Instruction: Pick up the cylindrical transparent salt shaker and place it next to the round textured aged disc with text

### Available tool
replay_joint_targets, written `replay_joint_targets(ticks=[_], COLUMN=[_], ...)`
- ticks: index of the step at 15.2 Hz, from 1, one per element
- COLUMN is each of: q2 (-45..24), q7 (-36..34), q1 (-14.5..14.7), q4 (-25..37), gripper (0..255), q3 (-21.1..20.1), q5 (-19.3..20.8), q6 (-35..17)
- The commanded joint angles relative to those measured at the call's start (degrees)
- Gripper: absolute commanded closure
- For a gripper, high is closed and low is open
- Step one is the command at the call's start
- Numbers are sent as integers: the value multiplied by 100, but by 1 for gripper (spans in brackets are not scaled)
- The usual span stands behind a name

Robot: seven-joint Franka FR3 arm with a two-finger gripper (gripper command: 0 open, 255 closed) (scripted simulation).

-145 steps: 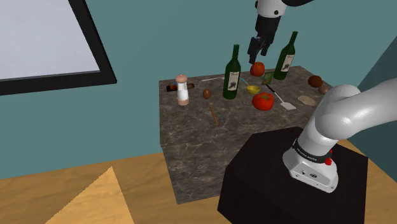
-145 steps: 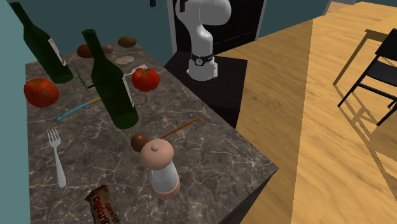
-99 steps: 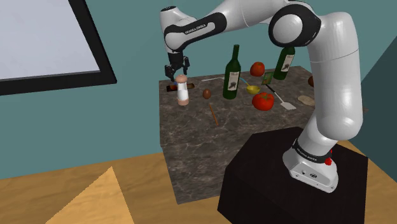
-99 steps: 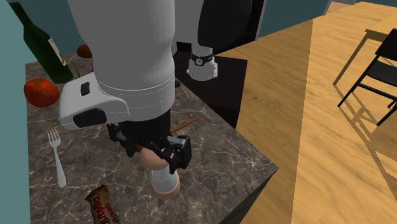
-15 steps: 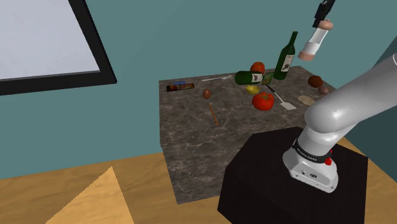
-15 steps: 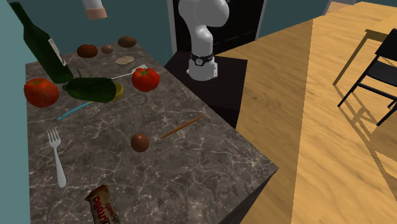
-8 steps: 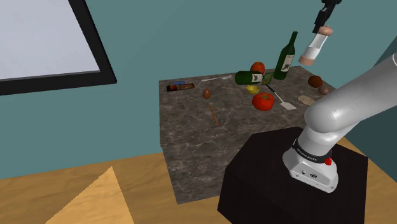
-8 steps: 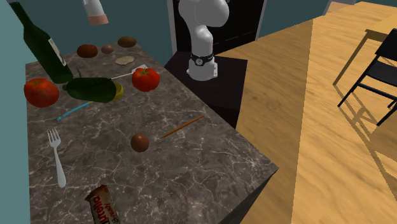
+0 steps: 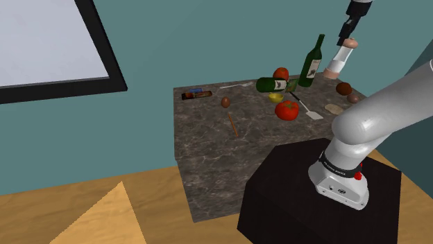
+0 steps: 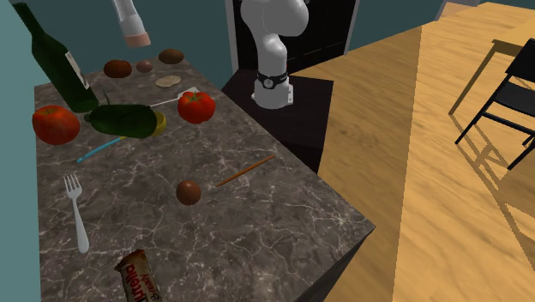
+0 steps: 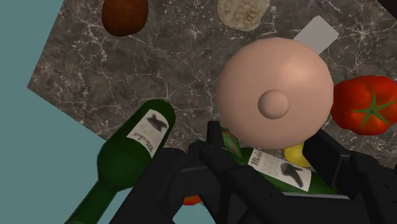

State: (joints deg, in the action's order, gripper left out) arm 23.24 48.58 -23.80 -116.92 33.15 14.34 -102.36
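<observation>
The salt shaker (image 9: 338,61), with a pale pink cap and base and a clear white-filled body, hangs tilted in the air above the counter's far right end. My gripper (image 9: 345,36) is shut on its cap from above. In the second exterior view the shaker (image 10: 130,21) hangs over the back of the counter. The wrist view has its pink domed cap (image 11: 273,86) between my black fingers (image 11: 191,178). The round beige disc with text (image 9: 336,109) (image 10: 168,81) (image 11: 242,11) lies flat on the marble, below and slightly ahead of the shaker.
A green bottle (image 9: 272,84) (image 10: 124,120) lies on its side beside a yellow spoon. Another bottle (image 9: 312,62) stands upright behind it. Tomatoes (image 9: 287,109) (image 10: 55,123), brown balls (image 10: 117,68), a fork (image 10: 75,210), a stick (image 10: 245,170) and a snack bar (image 10: 134,276) lie around.
The gripper has come down with the shaker over the last second, closer to the counter near the disc. Since the earliest frames one green bottle has toppled.
</observation>
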Motion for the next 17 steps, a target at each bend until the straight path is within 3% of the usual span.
replay_joint_targets(ticks=[1, 17], q2=[21, -87], q7=[-22, -75], q1=[-11, -66], q4=[-176, -1307], gripper=[255, 255], q3=[13, 242], q5=[23, 134], q6=[-159, -1397])
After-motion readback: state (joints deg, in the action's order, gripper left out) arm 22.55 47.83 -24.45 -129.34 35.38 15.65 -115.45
